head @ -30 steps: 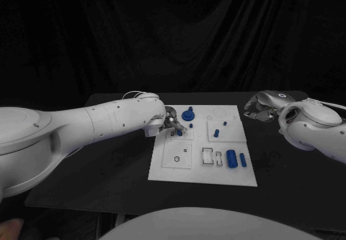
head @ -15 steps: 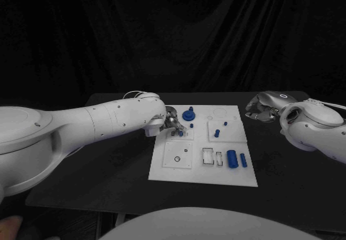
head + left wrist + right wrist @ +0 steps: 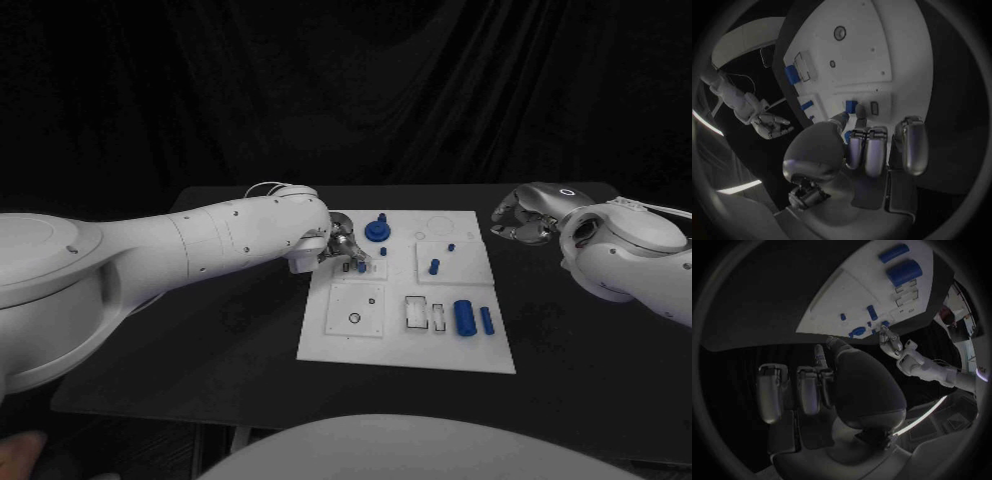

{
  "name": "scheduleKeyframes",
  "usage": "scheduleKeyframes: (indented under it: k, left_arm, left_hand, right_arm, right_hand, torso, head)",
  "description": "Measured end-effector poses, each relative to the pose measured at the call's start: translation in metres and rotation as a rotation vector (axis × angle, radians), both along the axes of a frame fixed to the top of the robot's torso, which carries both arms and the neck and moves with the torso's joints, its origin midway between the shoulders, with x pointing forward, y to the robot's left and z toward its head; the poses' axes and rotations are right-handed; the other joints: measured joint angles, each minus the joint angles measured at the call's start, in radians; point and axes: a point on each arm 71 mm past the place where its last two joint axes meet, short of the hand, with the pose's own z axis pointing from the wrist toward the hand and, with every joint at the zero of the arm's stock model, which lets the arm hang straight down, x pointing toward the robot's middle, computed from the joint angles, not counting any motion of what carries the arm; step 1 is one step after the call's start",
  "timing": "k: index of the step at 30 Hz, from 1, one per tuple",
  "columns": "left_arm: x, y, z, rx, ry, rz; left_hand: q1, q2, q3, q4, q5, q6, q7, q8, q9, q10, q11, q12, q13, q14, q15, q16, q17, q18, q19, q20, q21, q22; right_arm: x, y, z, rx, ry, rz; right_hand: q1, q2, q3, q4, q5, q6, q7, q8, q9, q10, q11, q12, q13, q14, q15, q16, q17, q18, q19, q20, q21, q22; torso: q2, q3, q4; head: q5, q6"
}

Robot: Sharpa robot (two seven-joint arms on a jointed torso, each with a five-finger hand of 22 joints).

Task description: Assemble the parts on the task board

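The white task board (image 3: 411, 345) lies mid-table. My left hand (image 3: 343, 247) is over its far left part, and thumb and a fingertip (image 3: 861, 112) pinch a small blue part (image 3: 851, 105) at a socket there, beside a dark slot. A blue knob-shaped part (image 3: 378, 230) stands just beyond that hand. Two blue pegs (image 3: 433, 266) stand in a raised square block, and a thick blue cylinder (image 3: 463, 316) and a slim blue pin (image 3: 488, 320) lie near the board's right edge. My right hand (image 3: 515, 219) hovers off the board's far right corner, fingers loosely apart, holding nothing.
A square block with a dark ring hole (image 3: 356, 318) and two rectangular slots (image 3: 415, 312) are on the board's near half. Bare black table (image 3: 216, 340) lies left and right of the board. Black cloth hangs behind.
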Motion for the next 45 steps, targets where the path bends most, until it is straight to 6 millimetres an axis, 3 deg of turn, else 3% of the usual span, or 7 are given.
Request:
scheduleKeyframes:
  k: [5,7,21,29,45]
  left_arm:
    - [-0.004,0.002,0.002,-0.027,-0.038,-0.008]
    - [-0.007,0.003,0.004,-0.037,-0.078,-0.014]
    - [-0.033,0.011,0.012,-0.007,-0.342,-0.053]
    - [-0.038,0.011,0.008,0.014,-0.369,-0.061]
    - [-0.040,0.001,-0.002,0.052,-0.345,-0.082]
  left_hand:
    - [-0.058,-0.019,-0.054,0.054,-0.068,-0.009,0.009,-0.016,-0.008,-0.002,0.002,0.000,0.000,0.000,0.000,0.000,0.001,0.000,0.000,0.000,0.000,0.000]
    - [-0.067,-0.024,-0.068,0.068,-0.080,-0.009,0.009,-0.016,-0.008,-0.004,0.004,0.000,0.000,0.000,0.000,0.000,0.001,0.000,0.000,0.000,0.000,0.000]
    - [-0.058,-0.015,-0.073,0.073,-0.057,-0.009,0.009,-0.029,-0.009,-0.004,0.004,0.000,0.000,0.000,0.000,0.000,0.001,0.000,0.000,0.000,0.000,0.000]
    - [-0.052,-0.009,-0.073,0.073,-0.037,-0.009,0.009,-0.031,-0.015,-0.004,0.004,0.000,0.000,0.000,0.000,0.000,0.001,0.000,0.000,0.000,0.000,0.000]
    - [-0.052,-0.009,-0.075,0.070,-0.032,-0.009,0.009,-0.035,-0.017,-0.004,0.004,0.000,0.000,0.000,0.000,0.000,0.000,0.000,0.000,0.000,0.000,0.000]
  right_arm:
    - [0.000,-0.001,0.000,-0.001,0.000,-0.003]
    - [0.000,-0.002,0.000,-0.001,0.001,-0.004]
    - [-0.001,-0.007,0.000,-0.004,0.001,-0.014]
    - [-0.001,-0.006,-0.001,-0.004,0.002,-0.013]
    - [-0.001,-0.005,-0.002,0.006,0.010,-0.019]
  right_hand:
    - [0.000,0.000,0.003,-0.003,0.000,0.000,0.000,0.000,0.000,0.000,0.000,0.000,0.000,0.000,0.000,0.000,0.000,0.000,0.000,0.000,-0.005,0.000]
    - [0.000,0.000,0.003,-0.003,0.000,0.000,0.000,0.000,0.000,0.000,0.000,0.000,0.000,0.000,0.000,0.000,0.000,0.000,0.000,0.000,-0.005,0.000]
    - [0.000,0.000,0.003,-0.003,0.000,0.000,0.000,0.000,-0.001,0.000,0.000,0.000,0.000,0.000,0.000,0.000,0.000,0.000,0.000,0.000,-0.005,0.000]
    - [0.000,0.000,0.003,-0.003,0.000,0.000,0.000,0.000,-0.001,0.000,0.000,0.000,0.000,0.000,0.000,0.000,0.000,0.000,0.000,0.000,-0.005,0.000]
    - [0.000,0.000,0.003,-0.003,0.000,0.000,0.000,0.000,-0.001,0.000,0.000,0.000,0.000,0.000,0.000,0.000,0.000,0.000,0.000,0.000,-0.005,0.000]
  torso:
    - [-0.001,-0.0002,-0.0005]
    - [-0.001,-0.0002,-0.0008]
    - [-0.001,0.0001,-0.0010]
    - [-0.002,0.0006,0.0011]
    - [-0.003,0.0015,0.0018]
  head:
    - [0.000,0.000]
    - [-0.001,0.000]
    - [0.002,0.000]
    - [0.003,0.000]
    - [0.000,0.000]
